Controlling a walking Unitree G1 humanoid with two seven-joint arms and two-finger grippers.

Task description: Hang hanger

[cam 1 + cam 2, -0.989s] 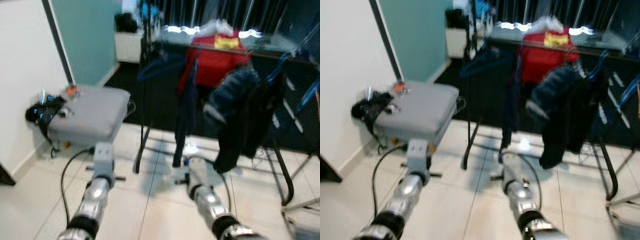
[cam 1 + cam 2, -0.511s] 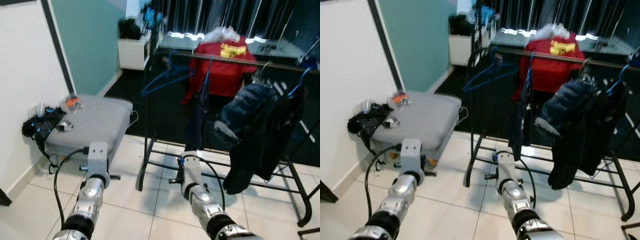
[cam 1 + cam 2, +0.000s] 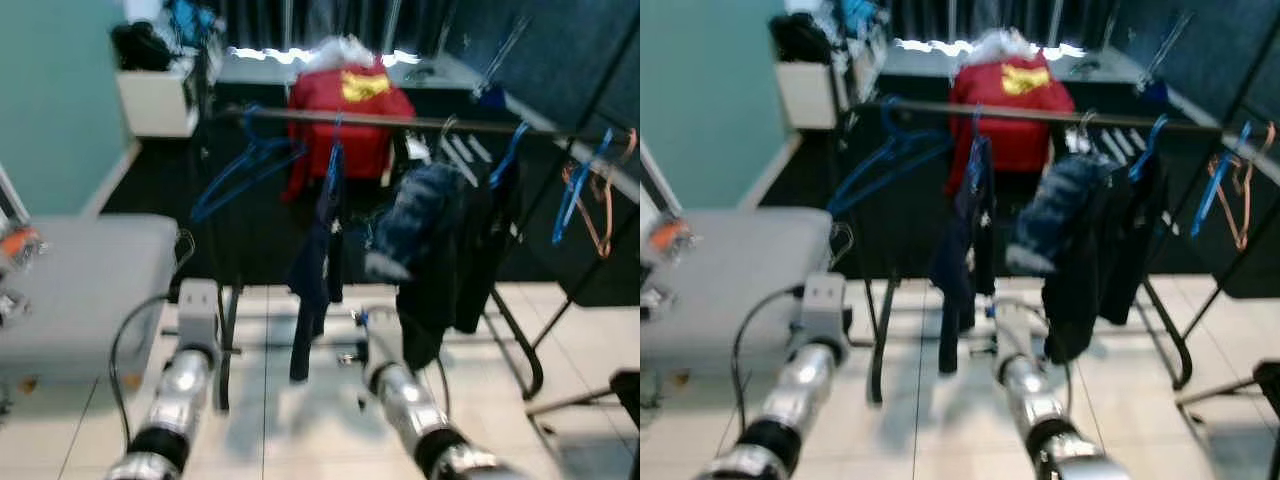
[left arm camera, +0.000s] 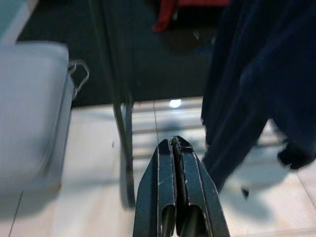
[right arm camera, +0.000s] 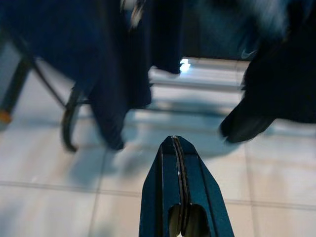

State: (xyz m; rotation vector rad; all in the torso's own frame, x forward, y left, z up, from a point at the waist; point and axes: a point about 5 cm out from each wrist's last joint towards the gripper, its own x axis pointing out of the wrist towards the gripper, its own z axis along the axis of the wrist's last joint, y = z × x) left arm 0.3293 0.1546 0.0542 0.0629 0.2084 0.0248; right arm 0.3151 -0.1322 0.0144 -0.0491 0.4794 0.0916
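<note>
While both tools [image 4: 176, 143] [image 5: 174, 140] closed, empty: blue wire hanger [image 3: 245, 165] on metal rail [image 3: 420, 123].

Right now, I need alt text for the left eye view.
A dark metal clothes rail stands ahead, carrying an empty blue plastic hanger and dark hanging garments. Both silver arms reach forward over the pale tiled floor; a grey cushioned seat sits left.
</note>
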